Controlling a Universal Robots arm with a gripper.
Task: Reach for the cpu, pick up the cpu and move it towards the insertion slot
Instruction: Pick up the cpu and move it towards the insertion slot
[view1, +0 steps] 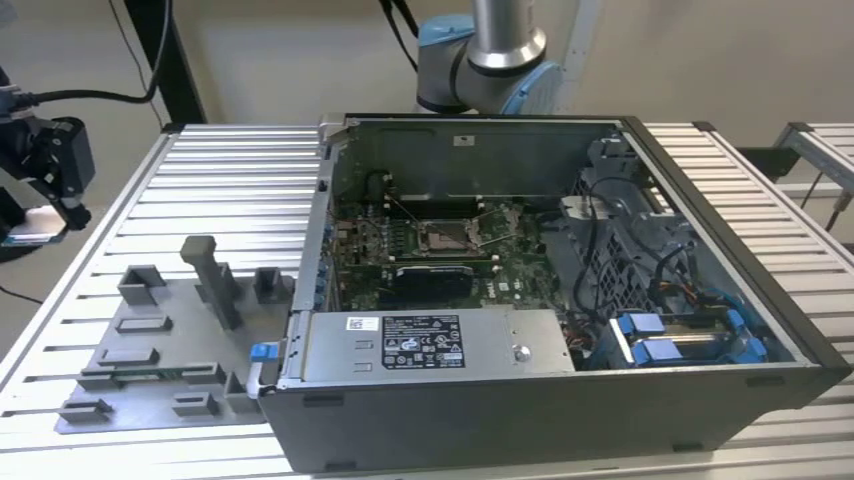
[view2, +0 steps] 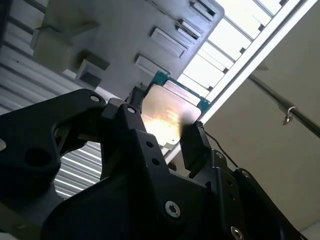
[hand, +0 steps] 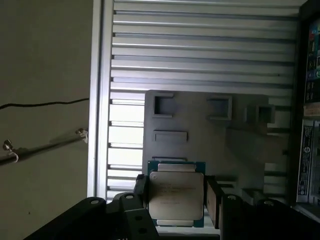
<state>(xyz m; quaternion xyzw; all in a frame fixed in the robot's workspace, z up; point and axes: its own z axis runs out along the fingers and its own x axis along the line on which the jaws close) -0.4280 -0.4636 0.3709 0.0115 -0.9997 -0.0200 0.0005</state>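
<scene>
The cpu (hand: 176, 196) is a thin square chip with a pale metal top and a green rim, and my gripper (hand: 176, 192) is shut on it by two opposite edges. In the second wrist view the cpu (view2: 167, 112) sits between the black fingers (view2: 192, 137), held up off the table. In the exterior view the gripper (view1: 51, 205) hangs at the far left, over the table's left edge. The insertion slot (view1: 443, 236), a silver-framed socket on the green board, lies inside the open computer case, well to the exterior view's right of the gripper.
A grey fixture plate (view1: 147, 350) with raised blocks and a tall post (view1: 214, 280) lies on the slatted table between gripper and case. The case walls (view1: 561, 400), a power supply (view1: 427, 340) and cable bundles (view1: 627, 250) ring the board. The floor drops off beyond the table's left edge.
</scene>
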